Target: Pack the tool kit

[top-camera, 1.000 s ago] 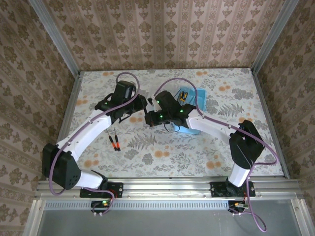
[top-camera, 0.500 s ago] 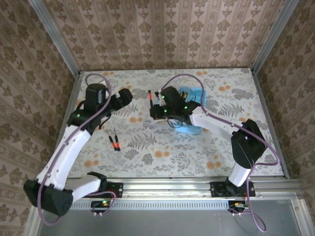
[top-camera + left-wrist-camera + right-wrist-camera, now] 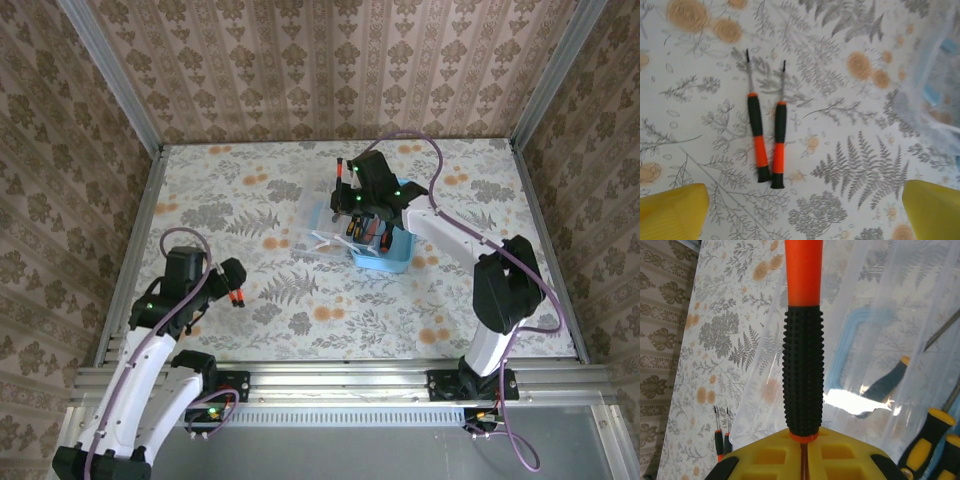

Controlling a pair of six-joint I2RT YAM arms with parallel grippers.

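The light-blue tool kit case [image 3: 396,263] lies open right of centre, its clear lid [image 3: 320,226] folded out to the left. Several yellow-and-black screwdrivers [image 3: 935,430] rest inside. My right gripper [image 3: 348,190] hangs over the case's far-left side, shut on the shaft of an orange-and-black screwdriver [image 3: 802,340], whose handle sticks out past the yellow pads [image 3: 770,457]. Two more orange-and-black screwdrivers [image 3: 767,142] lie side by side on the table. Just above them my left gripper [image 3: 802,220] stands open, its yellow fingers [image 3: 670,210] wide apart and holding nothing.
The floral tablecloth [image 3: 320,310] covers the table, with metal rails along its left and right sides and wallpapered walls behind. The case's blue handle [image 3: 855,335] shows through the clear lid. In the left wrist view the lid's edge [image 3: 930,100] lies at the right.
My right gripper has carried the orange-and-black screwdriver rightward and farther back, over the open case. The left arm has drawn back to the near left, above the two loose screwdrivers.
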